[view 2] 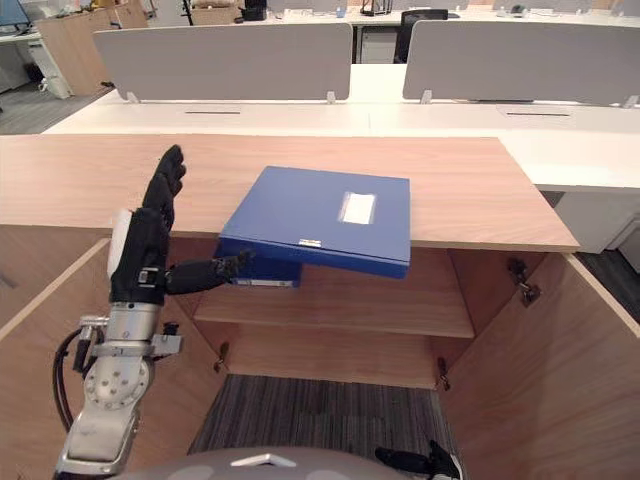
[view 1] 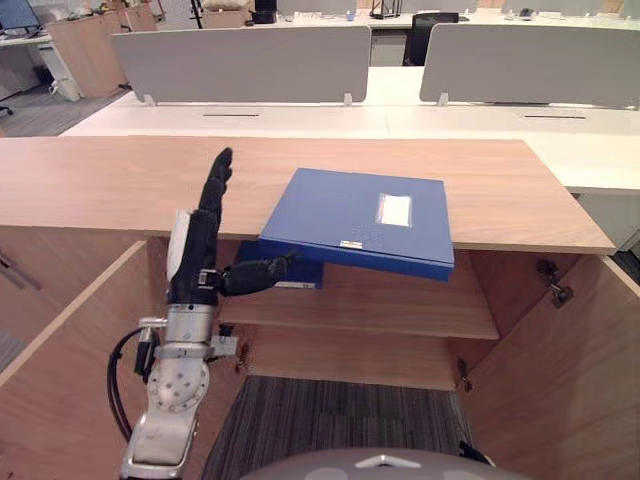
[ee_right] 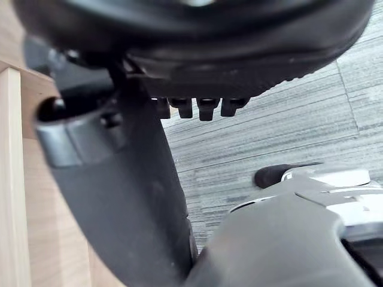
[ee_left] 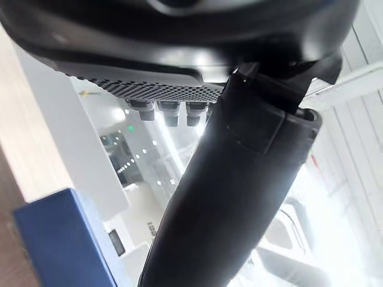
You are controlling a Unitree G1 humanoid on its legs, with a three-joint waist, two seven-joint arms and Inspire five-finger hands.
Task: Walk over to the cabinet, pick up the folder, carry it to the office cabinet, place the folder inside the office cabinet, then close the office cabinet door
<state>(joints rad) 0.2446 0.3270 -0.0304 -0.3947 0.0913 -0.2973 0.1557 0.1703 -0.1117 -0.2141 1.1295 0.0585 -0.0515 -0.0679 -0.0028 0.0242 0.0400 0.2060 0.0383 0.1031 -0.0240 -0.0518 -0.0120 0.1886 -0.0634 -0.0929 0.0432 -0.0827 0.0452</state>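
- The left cabinet door (view 1: 60, 350) stands swung wide, leaving open room in front of the shelf (view 1: 400, 305).
- The left hand (view 1: 195, 245) is raised at the counter (view 1: 100, 185) front edge. Its fingers are straight and apart, and the thumb is stretched sideways.
- The folder (view 1: 360, 220) lies flat on the counter with its near corner overhanging the edge. The left wrist view shows that corner past the thumb.
- The right door (view 1: 560, 370) is open.
- The right hand (ee_right: 119, 191) hangs over carpet (ee_right: 287, 119); it is open.

Blue rectangular folder (view 1: 360, 218) flat on light wooden cabinet top (view 1: 120, 180), front edge overhanging open compartment, second blue folder (view 1: 310, 270) on inner wooden shelf (view 1: 400, 302) beneath it, left hand (view 1: 198, 245) just left of both, white desks with grey divider panels (view 1: 250, 60) behind cabinet.
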